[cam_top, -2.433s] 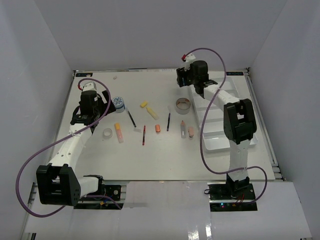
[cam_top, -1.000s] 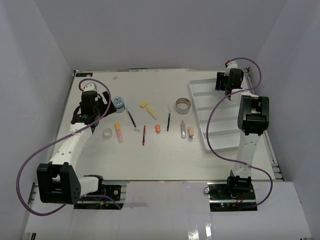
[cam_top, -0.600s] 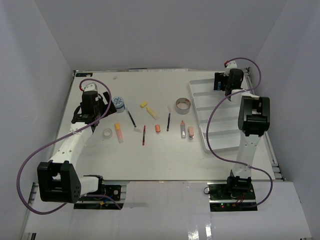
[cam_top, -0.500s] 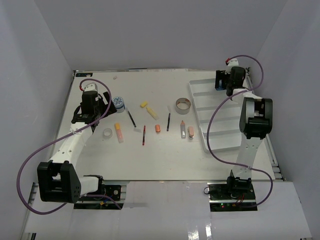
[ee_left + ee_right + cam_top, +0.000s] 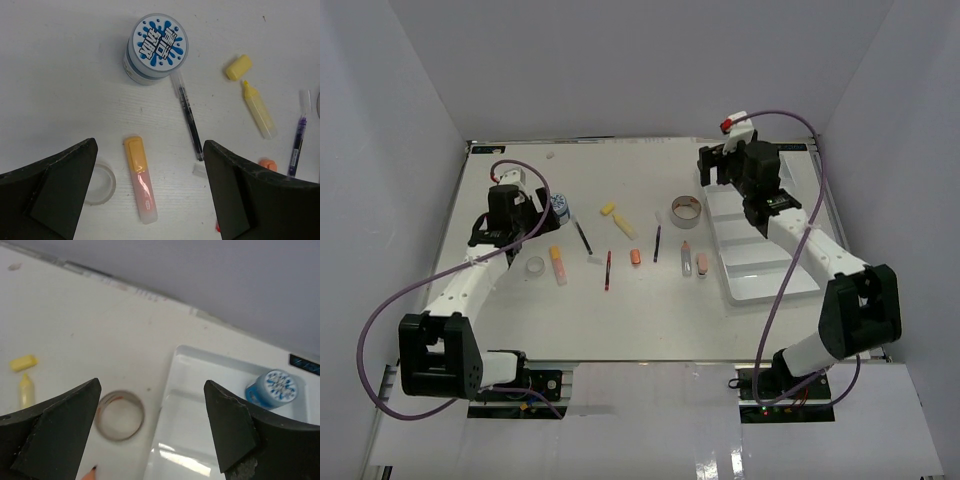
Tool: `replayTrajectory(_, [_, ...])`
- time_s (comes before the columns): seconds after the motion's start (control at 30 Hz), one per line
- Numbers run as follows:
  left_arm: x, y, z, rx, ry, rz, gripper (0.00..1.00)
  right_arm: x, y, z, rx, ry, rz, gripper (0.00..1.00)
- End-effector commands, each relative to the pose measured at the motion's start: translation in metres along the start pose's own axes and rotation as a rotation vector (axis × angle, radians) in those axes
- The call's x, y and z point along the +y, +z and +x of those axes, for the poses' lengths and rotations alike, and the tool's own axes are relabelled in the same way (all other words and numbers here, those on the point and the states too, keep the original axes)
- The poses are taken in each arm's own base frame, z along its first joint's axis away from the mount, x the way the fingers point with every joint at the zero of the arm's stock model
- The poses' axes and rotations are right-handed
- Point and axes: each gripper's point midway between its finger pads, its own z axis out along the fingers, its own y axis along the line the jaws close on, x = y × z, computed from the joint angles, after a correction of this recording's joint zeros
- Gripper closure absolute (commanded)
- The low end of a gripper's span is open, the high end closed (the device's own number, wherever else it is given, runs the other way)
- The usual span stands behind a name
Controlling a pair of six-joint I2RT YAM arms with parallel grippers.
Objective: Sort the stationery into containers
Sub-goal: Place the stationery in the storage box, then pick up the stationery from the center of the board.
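Both grippers are open and hold nothing. My left gripper point(image 5: 528, 222) point(image 5: 150, 150) hangs over the orange-capped pink highlighter point(image 5: 141, 177) point(image 5: 558, 265), with a clear tape roll point(image 5: 100, 182) to its left and a blue-white tub point(image 5: 157, 47) point(image 5: 560, 207) beyond. My right gripper point(image 5: 712, 172) point(image 5: 152, 385) hovers at the far left corner of the white tray point(image 5: 760, 270) point(image 5: 200, 440). A second tub point(image 5: 272, 388) stands in the tray's far compartment. A grey tape roll point(image 5: 685, 210) point(image 5: 120, 415) lies just left of the tray.
Spread across the table's middle are a black pen point(image 5: 584, 237), red pen point(image 5: 608, 270), yellow cap point(image 5: 607, 209), yellow highlighter point(image 5: 625, 227), orange cap point(image 5: 636, 257), dark pen point(image 5: 657, 243), orange marker point(image 5: 685, 258) and pink eraser point(image 5: 701, 264). Walls close in three sides.
The right arm has swung left from the tray's far right corner to its far left corner. The left arm has crept slightly towards the tub.
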Motion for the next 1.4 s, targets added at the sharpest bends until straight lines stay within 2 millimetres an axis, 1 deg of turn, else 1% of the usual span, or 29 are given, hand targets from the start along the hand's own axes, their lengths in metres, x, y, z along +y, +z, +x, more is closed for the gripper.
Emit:
replayTrajectory(0.0, [-0.005,0.014,-0.008,-0.042,0.073,0.040,0.02,0.030,-0.035,0.017,0.050,0.054,-0.067,0.10])
replayTrajectory(0.03, [-0.006,0.018,-0.010,-0.043,0.079,0.040,0.02,0.038,-0.053,0.018,0.038,0.061,-0.091,0.10])
replayTrajectory(0.07, [-0.005,0.023,-0.010,-0.034,0.084,0.039,0.02,0.043,-0.062,0.020,0.039,0.067,-0.107,0.10])
replayTrajectory(0.1, [-0.002,0.034,-0.002,0.001,0.085,0.029,0.02,0.051,-0.071,0.020,0.033,0.089,-0.125,0.10])
replayTrajectory(0.13, [-0.004,0.039,-0.008,-0.003,0.085,0.028,0.02,0.054,-0.086,0.009,-0.007,0.093,-0.144,0.10])
replayTrajectory(0.17, [-0.001,0.052,0.000,0.030,0.086,0.015,0.02,0.064,-0.095,0.023,0.014,0.123,-0.186,0.10])
replayTrajectory(0.2, [-0.002,0.057,-0.003,0.026,0.084,0.013,0.02,0.065,-0.108,0.014,-0.017,0.130,-0.196,0.10])
replayTrajectory(0.23, [-0.004,0.062,-0.013,0.008,0.084,0.012,0.02,0.067,-0.114,0.016,-0.021,0.133,-0.206,0.10])
replayTrajectory(0.27, [-0.004,0.066,-0.015,0.006,0.084,0.009,0.02,0.071,-0.119,0.027,-0.001,0.136,-0.222,0.10])
replayTrajectory(0.3, [0.004,0.076,-0.015,0.001,0.087,-0.029,0.02,0.072,-0.124,0.029,-0.001,0.137,-0.230,0.10])
replayTrajectory(0.33, [0.003,0.080,-0.023,-0.016,0.094,-0.032,0.02,0.072,-0.131,0.026,-0.015,0.135,-0.236,0.10])
replayTrajectory(0.37, [0.003,0.084,-0.026,-0.020,0.098,-0.041,0.02,0.074,-0.134,0.036,0.014,0.136,-0.241,0.10])
replayTrajectory(0.4, [0.005,0.092,-0.022,-0.005,0.101,-0.048,0.02,0.073,-0.139,0.035,0.008,0.138,-0.243,0.10])
replayTrajectory(0.43, [0.004,0.095,-0.024,-0.004,0.105,-0.047,0.02,0.074,-0.142,0.037,0.011,0.139,-0.247,0.10])
replayTrajectory(0.47, [0.002,0.098,-0.032,-0.025,0.109,-0.044,0.02,0.076,-0.145,0.045,0.025,0.143,-0.252,0.10])
replayTrajectory(0.5, [0.003,0.103,-0.030,-0.021,0.114,-0.046,0.02,0.075,-0.149,0.043,0.011,0.142,-0.252,0.10])
replayTrajectory(0.6, [0.001,0.110,-0.033,-0.031,0.126,-0.043,0.02,0.077,-0.155,0.050,0.015,0.150,-0.260,0.10])
replayTrajectory(0.63, [0.002,0.115,-0.029,-0.016,0.128,-0.045,0.02,0.077,-0.156,0.052,0.020,0.150,-0.257,0.10])
replayTrajectory(0.7, [-0.002,0.120,-0.030,-0.013,0.129,-0.030,0.02,0.077,-0.157,0.055,0.026,0.150,-0.254,0.10])
replayTrajectory(0.73, [-0.003,0.124,-0.026,-0.002,0.132,-0.029,0.02,0.077,-0.158,0.056,0.029,0.149,-0.254,0.10])
replayTrajectory(0.87, [-0.010,0.132,-0.026,0.006,0.144,-0.014,0.02,0.078,-0.159,0.061,0.035,0.151,-0.260,0.10])
replayTrajectory(0.9, [-0.012,0.134,-0.030,-0.001,0.149,-0.009,0.02,0.079,-0.159,0.062,0.037,0.152,-0.265,0.10])
replayTrajectory(1.0, [-0.012,0.141,-0.027,0.011,0.156,-0.016,0.02,0.080,-0.160,0.063,0.041,0.153,-0.268,0.10])
replayTrajectory(1.03, [-0.013,0.143,-0.031,0.005,0.157,-0.016,0.02,0.080,-0.160,0.063,0.041,0.153,-0.268,0.10])
replayTrajectory(1.1, [-0.012,0.147,-0.026,0.020,0.160,-0.020,0.03,0.080,-0.161,0.062,0.038,0.152,-0.269,0.10])
replayTrajectory(1.13, [-0.013,0.148,-0.029,0.015,0.163,-0.016,0.04,0.080,-0.161,0.062,0.038,0.152,-0.268,0.10])
replayTrajectory(1.23, [-0.017,0.149,-0.033,0.011,0.169,-0.009,0.17,0.079,-0.163,0.063,0.040,0.154,-0.266,0.10])
replayTrajectory(1.27, [-0.017,0.148,-0.032,0.018,0.169,-0.009,0.25,0.079,-0.165,0.062,0.040,0.155,-0.265,0.10])
replayTrajectory(1.37, [-0.022,0.142,-0.038,0.006,0.173,0.001,0.37,0.078,-0.167,0.062,0.037,0.156,-0.260,0.10])
